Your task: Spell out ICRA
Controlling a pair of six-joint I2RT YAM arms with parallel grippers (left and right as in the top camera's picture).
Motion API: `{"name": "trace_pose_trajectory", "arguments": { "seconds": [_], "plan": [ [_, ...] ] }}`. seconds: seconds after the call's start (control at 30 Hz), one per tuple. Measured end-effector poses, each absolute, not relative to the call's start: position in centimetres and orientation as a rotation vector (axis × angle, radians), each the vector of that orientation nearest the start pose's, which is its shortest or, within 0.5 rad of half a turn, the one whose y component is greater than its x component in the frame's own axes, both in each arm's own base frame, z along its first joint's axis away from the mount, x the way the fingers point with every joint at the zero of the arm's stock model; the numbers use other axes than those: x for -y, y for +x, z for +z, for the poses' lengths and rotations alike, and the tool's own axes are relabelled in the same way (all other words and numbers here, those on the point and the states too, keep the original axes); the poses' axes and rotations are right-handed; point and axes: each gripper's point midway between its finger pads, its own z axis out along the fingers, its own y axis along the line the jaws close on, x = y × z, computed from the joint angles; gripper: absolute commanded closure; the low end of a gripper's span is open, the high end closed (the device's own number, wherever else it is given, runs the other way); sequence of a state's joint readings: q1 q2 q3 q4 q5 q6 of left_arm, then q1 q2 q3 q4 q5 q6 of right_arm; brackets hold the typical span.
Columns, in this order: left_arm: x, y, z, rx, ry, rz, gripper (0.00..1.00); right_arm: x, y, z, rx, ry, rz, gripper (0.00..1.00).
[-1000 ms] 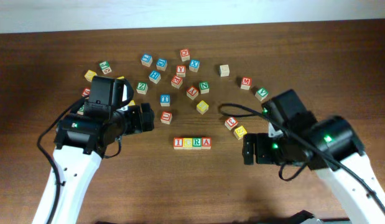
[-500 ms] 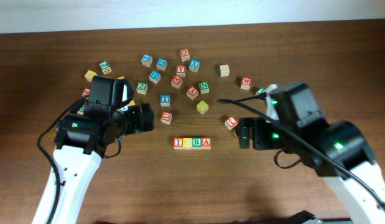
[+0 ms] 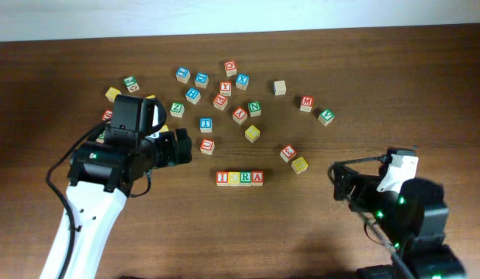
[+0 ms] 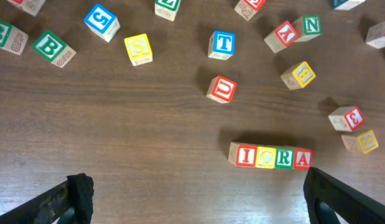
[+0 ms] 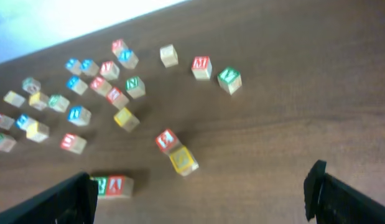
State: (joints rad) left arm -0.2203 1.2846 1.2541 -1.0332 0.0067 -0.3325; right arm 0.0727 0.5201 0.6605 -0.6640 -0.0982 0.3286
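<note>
Now | ICRA row [image 4: 270, 157] reads I-C-R-A | my right hand [image 5: 201, 183] has withdrawn rightward from that row, wide open, empty | my left hand [image 4: 198, 190] unmoved, wide open, empty

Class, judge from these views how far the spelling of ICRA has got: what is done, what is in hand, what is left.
Done: I, C, R and A sit side by side in one touching row reading ICRA, apart from the loose cubes. In hand: nothing. The left pincer and right pincer are both open and empty, off the row. Left: seemingly nothing more to place.
</note>
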Motion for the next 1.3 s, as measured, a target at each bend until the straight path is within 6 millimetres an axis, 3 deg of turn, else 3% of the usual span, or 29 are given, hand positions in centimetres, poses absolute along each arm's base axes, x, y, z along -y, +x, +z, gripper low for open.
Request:
{"name": "trace_pose_trajectory", "arguments": {
  "seconds": [0.13, 0.4, 0.83, 1.2, 1.3],
  "plan": [
    [6.9, 30.4, 20.4, -2.643, -0.146, -0.196, 0.01, -3.6, 23.9, 21.3, -1.895, 0.167, 0.378, 0.02],
    [6.9, 30.4, 20.5, -2.643, -0.146, -0.196, 0.01, -3.7, 23.8, 19.5, -1.754, 0.115, 0.369, 0.02],
    [6.9, 30.4, 20.4, -2.644, -0.146, -0.196, 0.01, -3.7, 23.3, 22.3, -1.525, 0.025, 0.329, 0.02],
    [6.9, 30.4, 20.4, -2.644, -0.146, -0.196, 0.01, -3.8, 24.4, 18.3, -1.549, -0.048, 0.251, 0.02],
    [6.9, 30.4, 20.4, -2.644, -0.146, -0.196, 0.01, -3.4, 24.4, 16.1, -1.637, -0.061, 0.200, 0.02]
  ]
}}
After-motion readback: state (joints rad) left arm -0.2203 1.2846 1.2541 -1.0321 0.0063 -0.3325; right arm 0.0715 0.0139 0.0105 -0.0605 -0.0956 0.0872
